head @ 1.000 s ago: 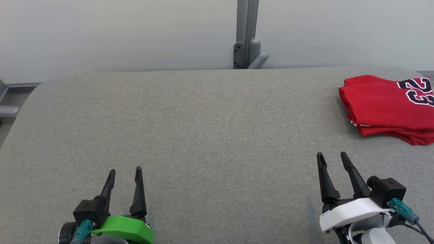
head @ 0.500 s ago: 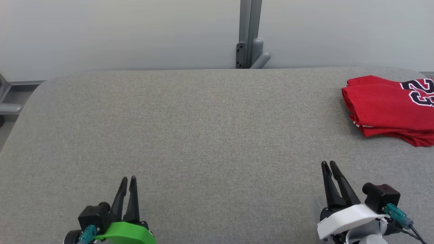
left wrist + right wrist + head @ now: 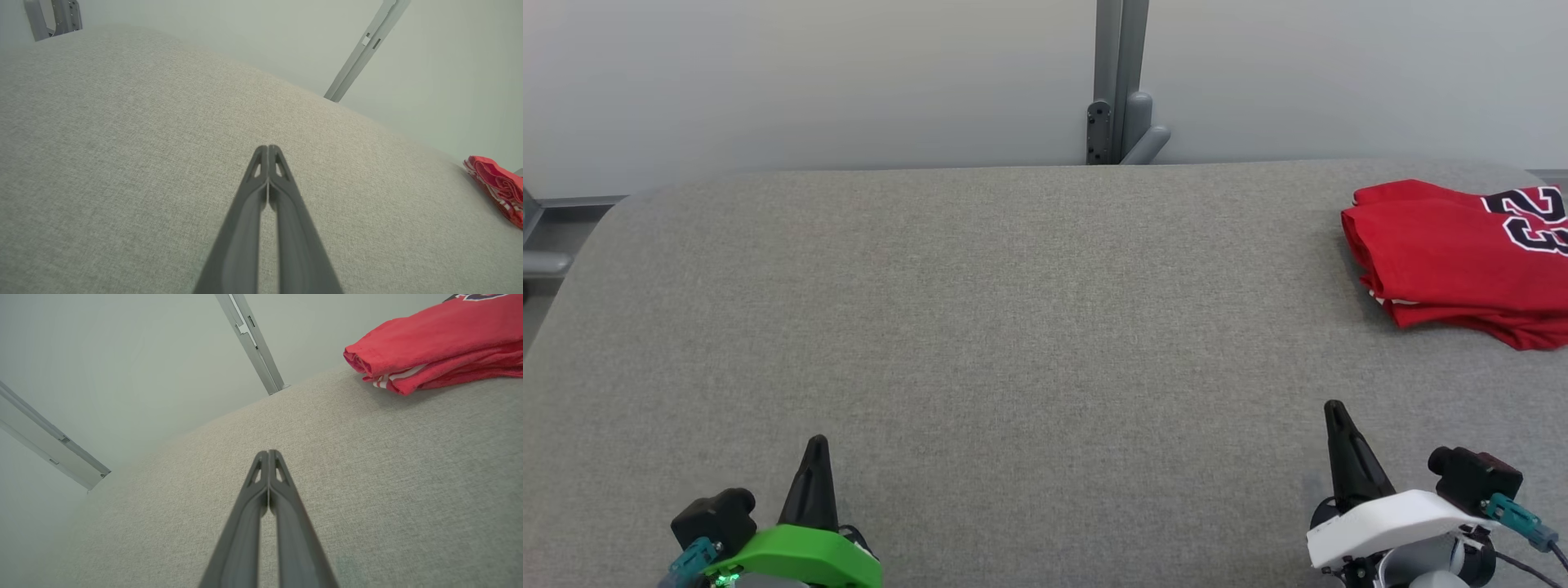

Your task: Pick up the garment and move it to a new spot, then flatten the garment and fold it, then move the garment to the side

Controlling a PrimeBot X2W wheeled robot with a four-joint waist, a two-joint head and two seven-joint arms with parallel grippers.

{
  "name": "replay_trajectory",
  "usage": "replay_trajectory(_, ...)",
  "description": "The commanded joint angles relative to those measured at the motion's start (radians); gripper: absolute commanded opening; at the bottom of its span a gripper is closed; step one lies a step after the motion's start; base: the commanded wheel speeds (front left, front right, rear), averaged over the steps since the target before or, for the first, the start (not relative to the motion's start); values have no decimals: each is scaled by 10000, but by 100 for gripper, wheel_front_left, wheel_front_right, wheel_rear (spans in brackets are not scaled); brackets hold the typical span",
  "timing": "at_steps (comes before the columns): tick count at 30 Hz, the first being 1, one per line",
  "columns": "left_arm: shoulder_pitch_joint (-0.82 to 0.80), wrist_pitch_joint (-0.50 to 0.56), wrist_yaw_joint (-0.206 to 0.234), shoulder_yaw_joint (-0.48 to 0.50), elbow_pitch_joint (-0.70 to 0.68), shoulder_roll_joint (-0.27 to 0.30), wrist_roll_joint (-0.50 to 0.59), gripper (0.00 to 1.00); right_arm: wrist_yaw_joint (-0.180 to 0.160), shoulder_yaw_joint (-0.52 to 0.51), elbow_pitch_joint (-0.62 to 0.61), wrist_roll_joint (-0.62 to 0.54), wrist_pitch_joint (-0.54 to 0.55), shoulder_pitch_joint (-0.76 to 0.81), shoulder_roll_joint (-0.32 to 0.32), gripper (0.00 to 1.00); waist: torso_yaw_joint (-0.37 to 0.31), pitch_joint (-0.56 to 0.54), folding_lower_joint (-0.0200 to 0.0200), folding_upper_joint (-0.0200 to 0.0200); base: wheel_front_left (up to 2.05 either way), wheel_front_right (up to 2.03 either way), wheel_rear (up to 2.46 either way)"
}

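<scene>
Folded red garment (image 3: 1454, 257) with black numerals, layered edges, both grippers pressed closed, holding nothing

A wide table (image 3: 1013, 310) covered in grey woven fabric, its far corners rounded. A folded red garment (image 3: 1445, 261) with black numerals lies on it, near the far right corner.

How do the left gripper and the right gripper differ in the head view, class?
The left gripper has a green shell; the right gripper has a white one. The left gripper lies far from the garment; the right gripper lies nearer it. Both have shut, empty jaws.
</scene>
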Motion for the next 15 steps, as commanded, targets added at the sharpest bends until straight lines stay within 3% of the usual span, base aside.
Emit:
replay_trajectory(1,-382,87,-80,95,-118,17,-391,0,-1,-90,-162,420,97,-248,-68,0,-8,2,0,2,0,0,0)
replay_trajectory(15,-764,735,-234,409,-30,21,-2467,0,-1,-422,-180,2516,583,-403,-112,0,-84,19,0,3,0,0,0)
